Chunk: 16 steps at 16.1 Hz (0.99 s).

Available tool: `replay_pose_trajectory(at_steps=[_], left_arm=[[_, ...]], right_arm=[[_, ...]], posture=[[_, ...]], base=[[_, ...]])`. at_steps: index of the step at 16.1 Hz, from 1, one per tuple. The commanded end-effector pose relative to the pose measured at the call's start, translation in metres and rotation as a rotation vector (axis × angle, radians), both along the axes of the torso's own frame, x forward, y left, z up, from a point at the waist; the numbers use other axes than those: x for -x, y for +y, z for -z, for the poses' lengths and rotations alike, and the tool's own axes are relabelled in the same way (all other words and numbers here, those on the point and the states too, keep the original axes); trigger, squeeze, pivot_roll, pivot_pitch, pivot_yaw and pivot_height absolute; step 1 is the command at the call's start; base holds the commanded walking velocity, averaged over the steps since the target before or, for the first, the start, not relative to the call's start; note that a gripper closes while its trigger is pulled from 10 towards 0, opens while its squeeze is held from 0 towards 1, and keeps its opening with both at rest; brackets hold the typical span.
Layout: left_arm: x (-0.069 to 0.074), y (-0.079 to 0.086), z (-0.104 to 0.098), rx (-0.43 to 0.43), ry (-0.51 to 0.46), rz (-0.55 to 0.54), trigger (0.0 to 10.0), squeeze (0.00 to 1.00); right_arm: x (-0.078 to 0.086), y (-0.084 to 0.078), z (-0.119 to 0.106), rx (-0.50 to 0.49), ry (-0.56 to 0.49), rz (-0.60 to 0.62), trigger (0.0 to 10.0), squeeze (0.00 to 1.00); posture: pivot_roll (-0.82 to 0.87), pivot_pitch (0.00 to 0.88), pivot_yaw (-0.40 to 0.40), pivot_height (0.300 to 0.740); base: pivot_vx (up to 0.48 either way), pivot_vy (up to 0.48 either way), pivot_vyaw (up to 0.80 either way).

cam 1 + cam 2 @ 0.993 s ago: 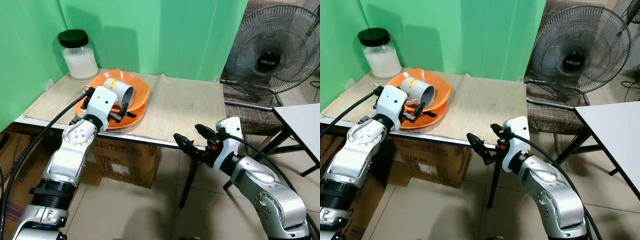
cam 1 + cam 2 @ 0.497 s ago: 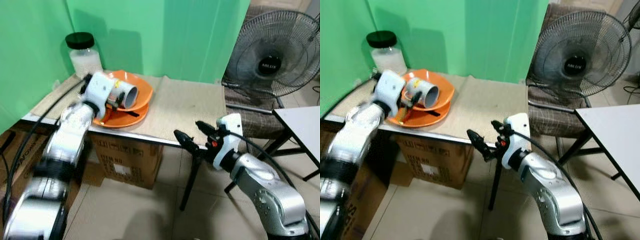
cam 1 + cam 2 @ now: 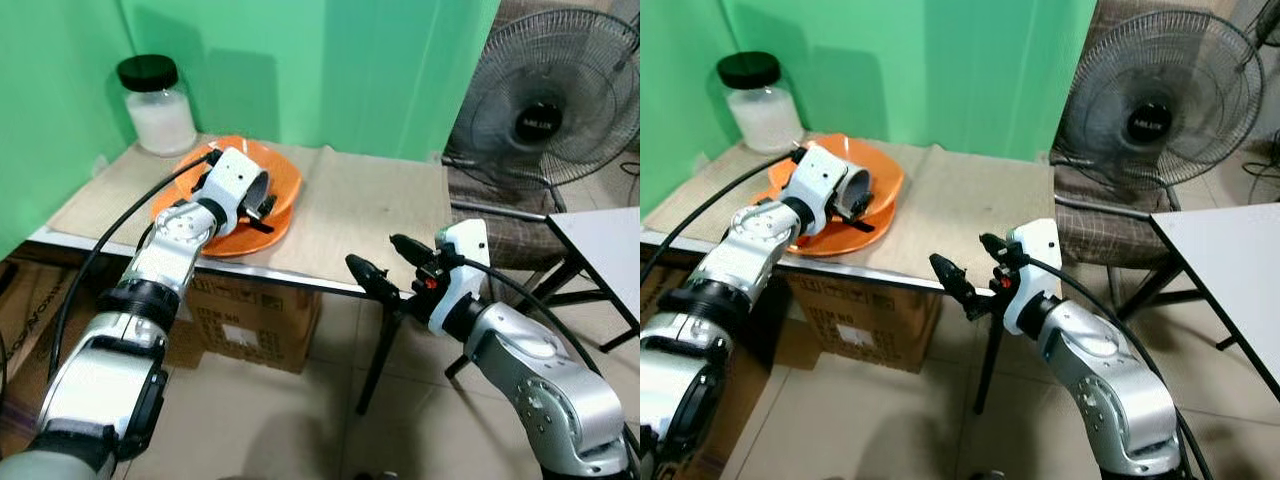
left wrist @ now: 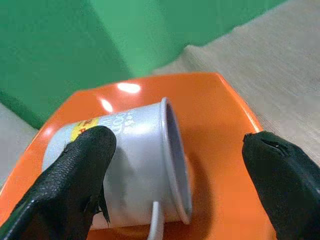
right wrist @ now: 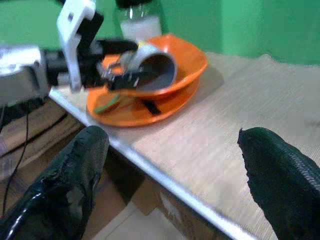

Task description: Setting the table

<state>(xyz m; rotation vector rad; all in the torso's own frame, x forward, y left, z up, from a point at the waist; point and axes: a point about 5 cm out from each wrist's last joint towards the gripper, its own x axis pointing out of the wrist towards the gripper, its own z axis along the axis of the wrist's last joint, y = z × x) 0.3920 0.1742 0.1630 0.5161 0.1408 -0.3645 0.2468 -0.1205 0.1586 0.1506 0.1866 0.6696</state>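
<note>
Left end effector (image 4: 175, 175) is up at the orange bowls on the bench (image 3: 370, 215), fingers spread wide around a grey mug (image 4: 125, 165) that's lying on its side. In the left wrist view one finger (image 4: 70, 185) sits against the mug's closed end while the other is well off past the open rim, so it's open and not actually gripping anything. The mug has a yellow label strip and a thin handle, and its mouth points toward the middle of the bench.

The mug lies in the top orange bowl (image 3: 282, 180), which is stacked on a second orange dish (image 5: 150, 112). Something dark and flat, plus a greenish bit, sits in the lower one, too blurry to tell what. The stack is on the left half of the bench, which has a beige cloth (image 3: 350, 205) over it.

Right end effector (image 3: 385, 268) hangs just off the front edge of the bench, higher than the top, fingers wide apart and holding nothing. Its wrist camera looks across the cloth at the bowls and the other arm.

Back left corner has a glass jar (image 3: 157, 107) with a black lid and white stuff inside, near the bowls but not touching. Green wall (image 3: 300, 60) behind, a cardboard box (image 3: 250, 325) under the bench, a big fan (image 3: 545, 105) off to the right.
</note>
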Motion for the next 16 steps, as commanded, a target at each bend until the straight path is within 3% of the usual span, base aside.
replay_pose_trajectory(at_steps=[1, 7, 10, 13, 14, 16], left_arm=[[-0.003, 0.002, -0.002, -0.036, -0.010, -0.009, 10.0, 0.00], [-0.006, 0.020, -0.004, -0.172, -0.020, -0.117, 10.0, 0.00], [-0.007, 0.025, -0.007, -0.196, -0.044, -0.153, 10.0, 0.00], [-0.008, 0.026, -0.009, -0.161, -0.047, -0.190, 10.0, 0.00], [-0.008, 0.025, -0.009, -0.150, -0.044, -0.192, 5.9, 0.00], [-0.009, 0.023, -0.011, -0.146, -0.054, -0.189, 0.0, 0.00]], right_arm=[[0.005, 0.000, -0.001, 0.007, 0.009, -0.031, 10.0, 0.00], [0.008, -0.004, 0.001, 0.034, 0.028, -0.052, 10.0, 0.00], [0.010, -0.005, 0.001, 0.040, 0.032, -0.083, 10.0, 0.00], [0.011, -0.006, 0.002, 0.051, 0.027, -0.101, 10.0, 0.00], [0.011, -0.006, 0.002, 0.055, 0.023, -0.103, 10.0, 0.00], [0.010, -0.007, 0.001, 0.058, 0.016, -0.105, 10.0, 0.00]], posture=[[-0.15, 0.096, -0.027, 0.740], [-0.14, 0.094, -0.026, 0.740], [-0.14, 0.094, -0.026, 0.740], [-0.13, 0.078, -0.029, 0.740], [-0.13, 0.071, -0.029, 0.740], [-0.14, 0.061, -0.027, 0.740]], base=[[0.000, 0.000, 0.00], [0.000, 0.000, 0.00], [0.000, 0.000, 0.00], [0.000, 0.000, 0.00], [0.000, 0.000, 0.00], [0.000, 0.000, 0.00]])
